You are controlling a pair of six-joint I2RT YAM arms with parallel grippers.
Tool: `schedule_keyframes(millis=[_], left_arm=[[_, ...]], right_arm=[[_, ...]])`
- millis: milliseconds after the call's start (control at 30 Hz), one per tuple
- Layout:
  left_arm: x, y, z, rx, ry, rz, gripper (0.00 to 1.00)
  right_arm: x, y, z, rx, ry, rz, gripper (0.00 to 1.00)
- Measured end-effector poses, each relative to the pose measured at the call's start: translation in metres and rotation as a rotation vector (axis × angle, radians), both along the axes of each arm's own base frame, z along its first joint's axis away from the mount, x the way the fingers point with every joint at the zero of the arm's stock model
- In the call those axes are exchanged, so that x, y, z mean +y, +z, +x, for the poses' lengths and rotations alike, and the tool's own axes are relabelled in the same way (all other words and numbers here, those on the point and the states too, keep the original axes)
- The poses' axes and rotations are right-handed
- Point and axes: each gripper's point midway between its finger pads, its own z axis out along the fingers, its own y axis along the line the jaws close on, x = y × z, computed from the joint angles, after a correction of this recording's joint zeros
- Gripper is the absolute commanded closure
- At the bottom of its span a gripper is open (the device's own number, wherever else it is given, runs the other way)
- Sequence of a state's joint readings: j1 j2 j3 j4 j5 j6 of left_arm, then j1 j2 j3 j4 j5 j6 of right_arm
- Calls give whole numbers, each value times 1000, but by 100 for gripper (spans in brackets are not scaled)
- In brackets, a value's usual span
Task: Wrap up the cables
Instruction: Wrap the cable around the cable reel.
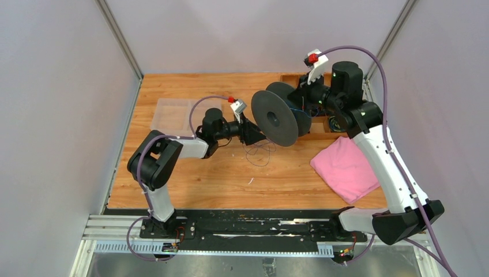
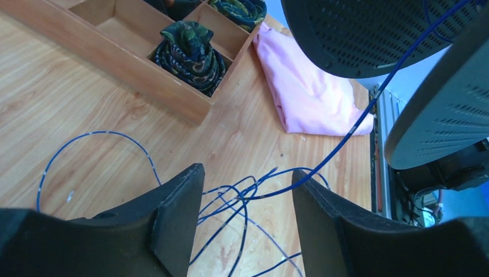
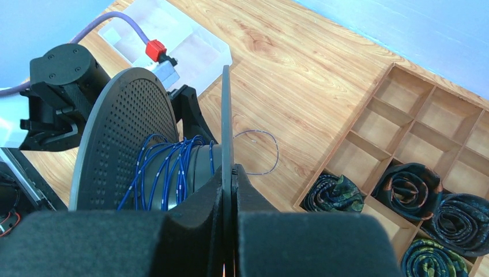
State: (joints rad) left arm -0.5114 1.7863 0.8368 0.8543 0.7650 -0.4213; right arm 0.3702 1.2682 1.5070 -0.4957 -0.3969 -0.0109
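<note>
A thin blue cable lies in loose loops on the wooden table, with one strand rising to a black spool. Several turns are wound on the spool's hub. My right gripper is shut on the spool's thin flange and holds the spool above the table; it also shows in the top view. My left gripper is open just above the loose loops, which pass between its fingers; it sits beside the spool in the top view. The cable's loops show faintly there.
A wooden divided tray at the back right holds rolled dark ties. A pink cloth lies at the right. A clear plastic box stands at the back left.
</note>
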Motion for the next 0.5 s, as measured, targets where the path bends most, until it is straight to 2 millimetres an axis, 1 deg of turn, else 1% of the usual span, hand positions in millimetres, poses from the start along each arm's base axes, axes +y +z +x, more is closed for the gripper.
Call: schedule_keyframes(millis=[133, 167, 333, 500], left_arm=[[-9, -6, -3, 14, -6, -12, 67], [-12, -6, -5, 15, -10, -13, 70], [-25, -7, -19, 11, -50, -16, 84], [-27, -20, -32, 23, -86, 8, 91]], right_arm=[[0, 0, 2, 2, -4, -2, 99], [0, 0, 2, 1, -7, -2, 99], [-5, 7, 7, -7, -45, -4, 99], [-12, 17, 15, -24, -100, -12, 99]])
